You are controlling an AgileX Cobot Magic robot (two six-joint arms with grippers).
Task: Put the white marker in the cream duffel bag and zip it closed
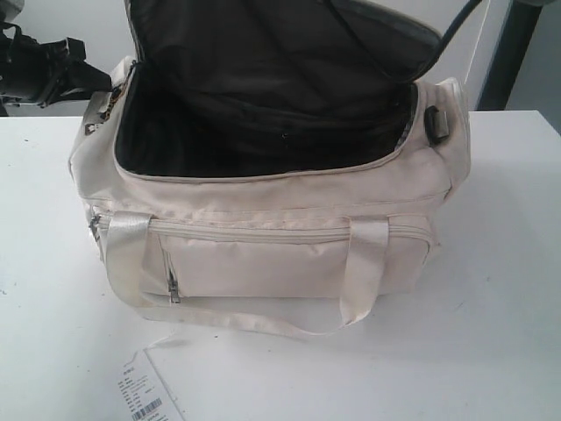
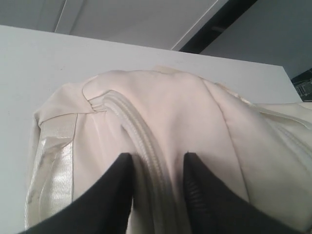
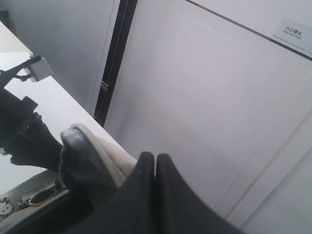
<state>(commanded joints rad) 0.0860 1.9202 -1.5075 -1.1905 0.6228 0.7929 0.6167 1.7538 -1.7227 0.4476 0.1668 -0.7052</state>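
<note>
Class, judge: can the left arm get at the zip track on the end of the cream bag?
Probably yes: the left gripper sits over one end of the cream duffel bag, jaws either side of the zip track, nothing between. Whether they pinch it is unclear.

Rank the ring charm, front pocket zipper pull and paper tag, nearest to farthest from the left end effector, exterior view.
1. Ring charm, at the bag's left end, beside the left end effector.
2. Front pocket zipper pull, low on the bag's front.
3. Paper tag, on the table in front.

Bright even light, soft focus
</note>
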